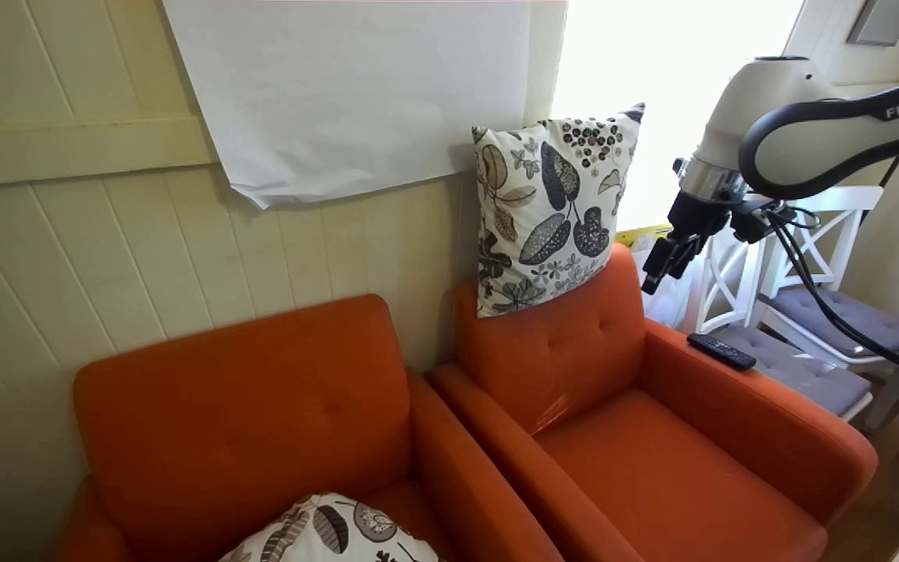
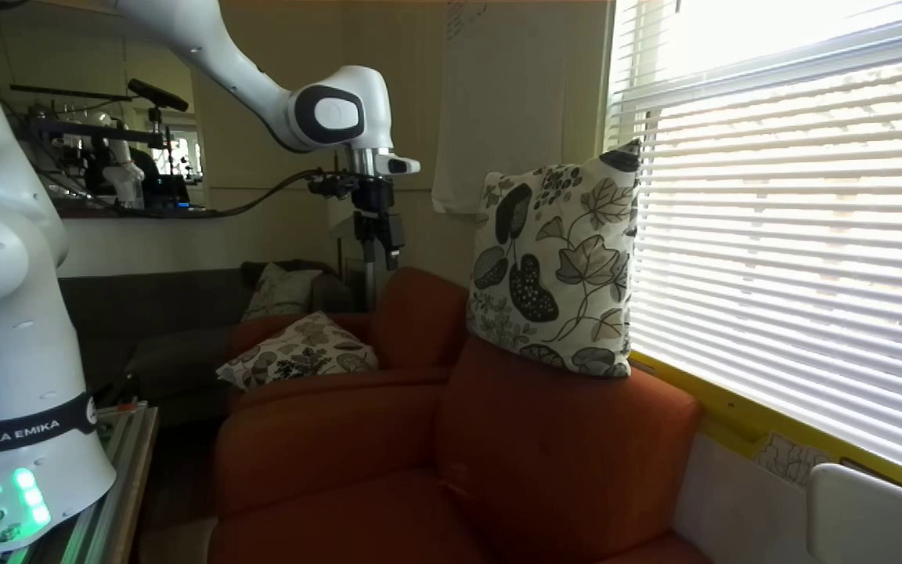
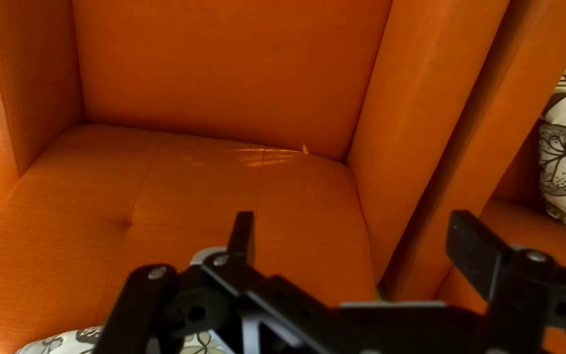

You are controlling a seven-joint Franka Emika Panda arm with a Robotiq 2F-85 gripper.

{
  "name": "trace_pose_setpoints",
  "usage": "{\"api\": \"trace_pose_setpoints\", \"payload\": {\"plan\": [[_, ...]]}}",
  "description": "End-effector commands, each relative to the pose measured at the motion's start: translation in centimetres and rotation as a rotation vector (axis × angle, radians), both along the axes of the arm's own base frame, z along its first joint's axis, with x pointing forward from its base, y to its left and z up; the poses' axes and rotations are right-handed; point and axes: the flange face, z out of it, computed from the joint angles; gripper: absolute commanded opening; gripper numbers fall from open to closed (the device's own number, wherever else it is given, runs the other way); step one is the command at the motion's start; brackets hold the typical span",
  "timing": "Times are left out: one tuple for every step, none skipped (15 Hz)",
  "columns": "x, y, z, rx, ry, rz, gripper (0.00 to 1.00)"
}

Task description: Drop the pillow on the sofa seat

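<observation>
Both exterior views show you an orange fabric armchair (image 1: 699, 414) with padded backrest (image 1: 566, 359) and flat seat cushion (image 1: 676, 476), a square cream leaf-print pillow (image 1: 555, 215) standing atop that backrest, and your black two-fingered pincer (image 3: 353, 231), its fingers (image 3: 477, 253) parted wide in the wrist view.

The white, rounded arm (image 2: 12, 352) has black trim (image 2: 304, 117), a silver collar (image 1: 708, 181), black cables (image 1: 871, 346), green lights (image 2: 32, 497) and a FRANKA EMIKA band (image 2: 24, 428); the black end effector (image 3: 354, 241) has silver screws (image 3: 157, 272).
</observation>
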Motion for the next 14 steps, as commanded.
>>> {"api": "trace_pose_setpoints", "payload": {"plan": [[0.0, 0.0, 0.1, 0.000, 0.001, 0.000, 1.00], [0.0, 0.0, 0.1, 0.000, 0.001, 0.000, 1.00], [0.0, 0.0, 0.1, 0.000, 0.001, 0.000, 1.00], [0.0, 0.0, 0.1, 0.000, 0.001, 0.000, 1.00], [0.0, 0.0, 0.1, 0.000, 0.001, 0.000, 1.00], [0.0, 0.0, 0.1, 0.000, 0.001, 0.000, 1.00], [0.0, 0.0, 0.1, 0.000, 0.001, 0.000, 1.00], [1.3, -0.2, 0.6, -0.042, -0.029, -0.010, 1.00], [2.0, -0.7, 1.3, -0.068, -0.039, -0.013, 1.00], [2.9, -1.5, 2.5, -0.088, -0.059, -0.023, 1.00], [3.7, -2.2, 3.5, -0.113, -0.085, -0.039, 1.00], [4.6, -2.9, 4.6, -0.131, -0.107, -0.049, 1.00], [5.5, -3.5, 5.8, -0.140, -0.126, -0.054, 1.00], [6.6, -3.9, 6.8, -0.141, -0.150, -0.055, 1.00]]}}
